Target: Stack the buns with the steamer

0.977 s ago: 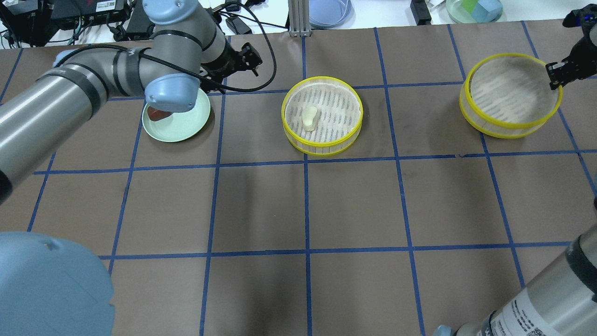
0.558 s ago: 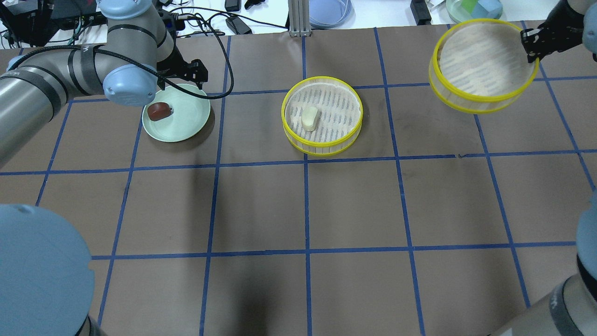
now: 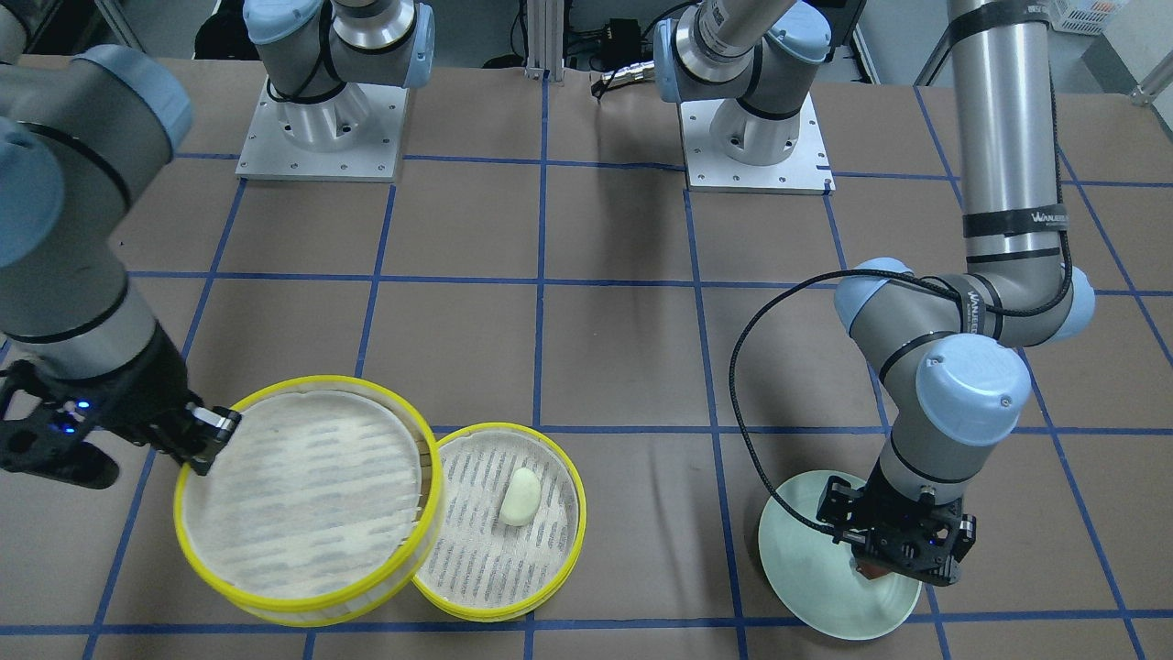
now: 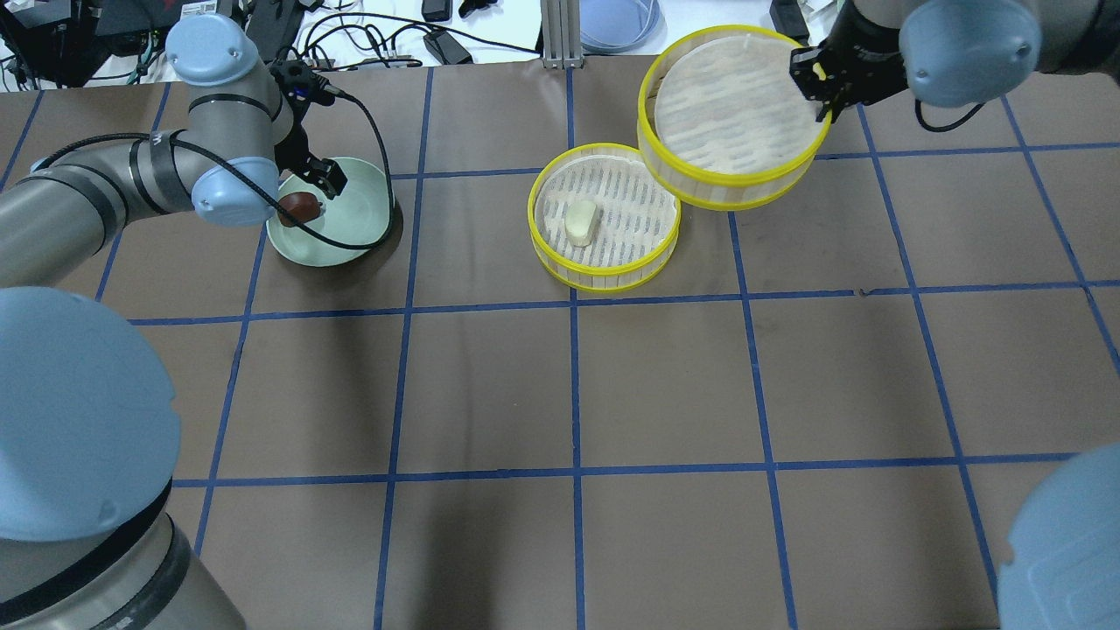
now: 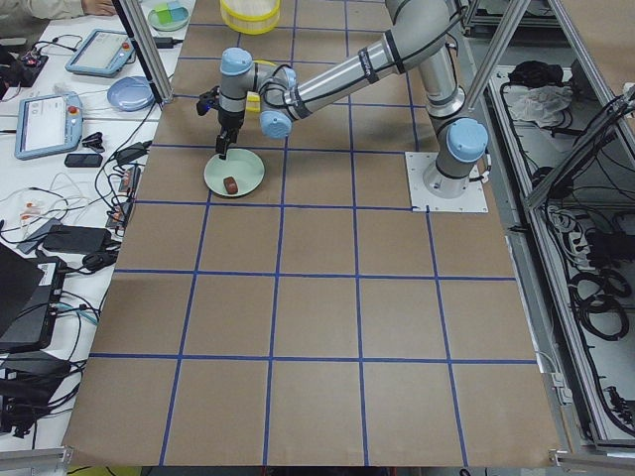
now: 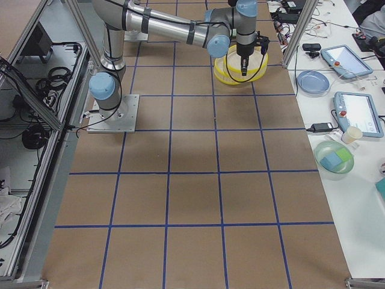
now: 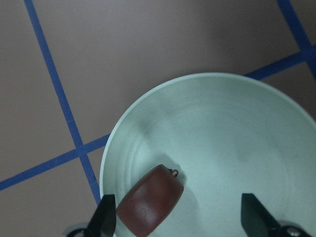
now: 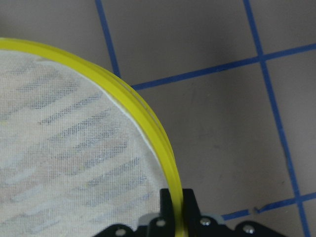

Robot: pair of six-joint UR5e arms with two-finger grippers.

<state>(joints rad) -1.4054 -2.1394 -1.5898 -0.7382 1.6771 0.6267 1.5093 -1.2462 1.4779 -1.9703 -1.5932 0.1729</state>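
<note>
Steamer tier (image 4: pixel 726 114) (yellow-rimmed, mesh-lined) pinched by right claw (image 4: pixel 820 90); left claw (image 7: pixel 178 217) spread over glossy brown bun (image 7: pixel 150 201).

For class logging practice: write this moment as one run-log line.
left gripper: open, by brown bun on green plate | right gripper: shut on empty tray, raised | white bun: in other tray

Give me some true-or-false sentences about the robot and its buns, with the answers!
The white bun lies in the lower steamer tray. True.
The brown bun lies in a steamer tray. False: it is on the green plate.
The right gripper grips the rim of the empty tray. True.
The left gripper has its jaws shut on the brown bun. False: they stand open over it.
The empty tray is stacked on the lower one. False: it is held up off to one side.
</note>
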